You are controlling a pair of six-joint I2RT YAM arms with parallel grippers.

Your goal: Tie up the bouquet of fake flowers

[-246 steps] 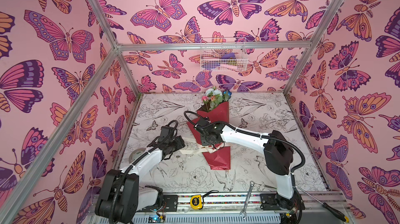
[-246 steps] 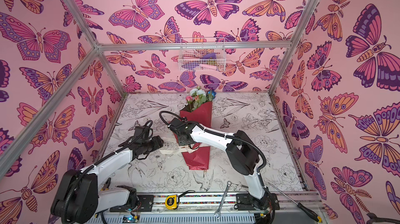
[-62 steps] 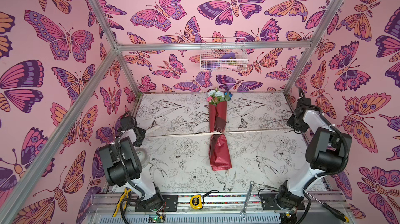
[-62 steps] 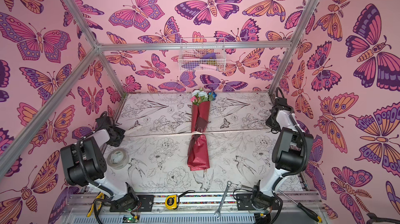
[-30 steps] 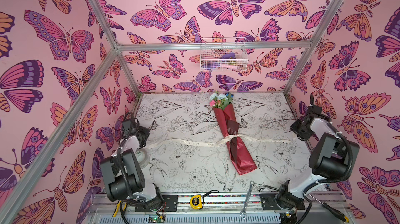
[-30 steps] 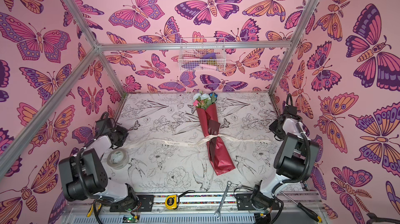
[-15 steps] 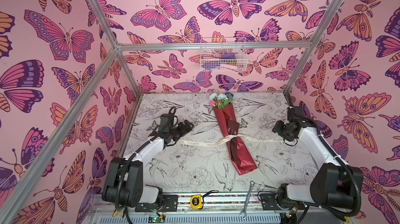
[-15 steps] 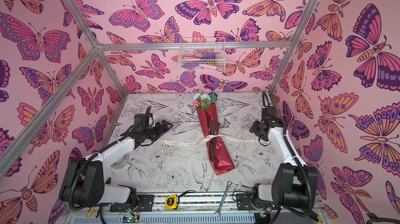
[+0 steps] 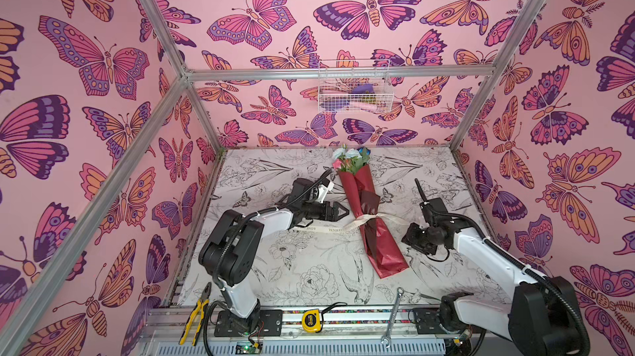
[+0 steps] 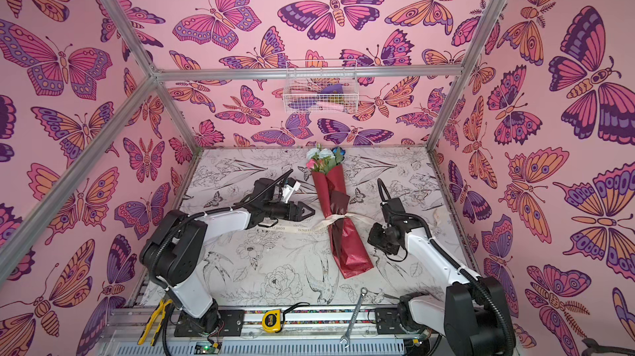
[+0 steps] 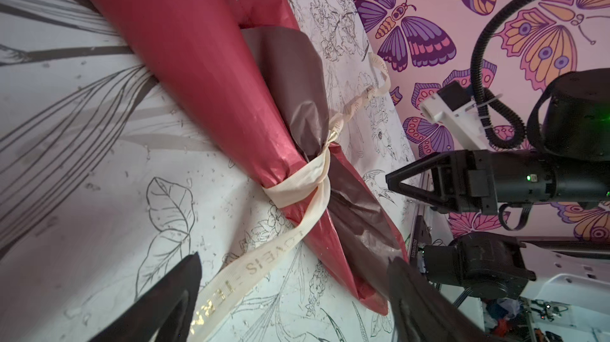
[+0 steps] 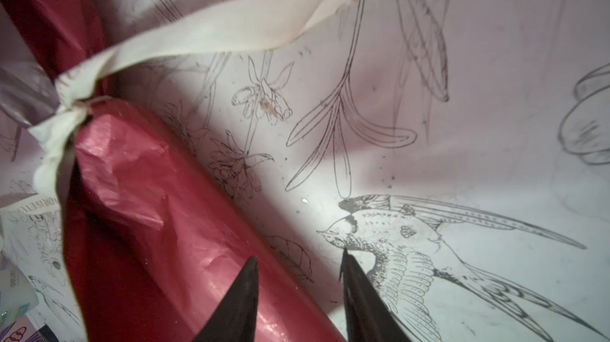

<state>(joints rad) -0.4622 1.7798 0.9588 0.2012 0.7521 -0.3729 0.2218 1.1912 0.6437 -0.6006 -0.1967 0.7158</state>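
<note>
Just left of the bouquet of fake flowers (image 9: 364, 189), the left gripper (image 11: 295, 257) hovered wide apart and empty above a lettered tail of the cream ribbon (image 11: 254, 264), likely poised to take it. The right gripper (image 12: 298, 254), partly apart, held nothing beside the lower wrap. The bouquet lay slantwise on the bench (image 9: 292, 268) between both arms, cinched at its waist, one tail trailing toward each.

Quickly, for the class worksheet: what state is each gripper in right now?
Left gripper: jaws wide open, holding nothing.
Right gripper: jaws open, holding nothing.
</note>
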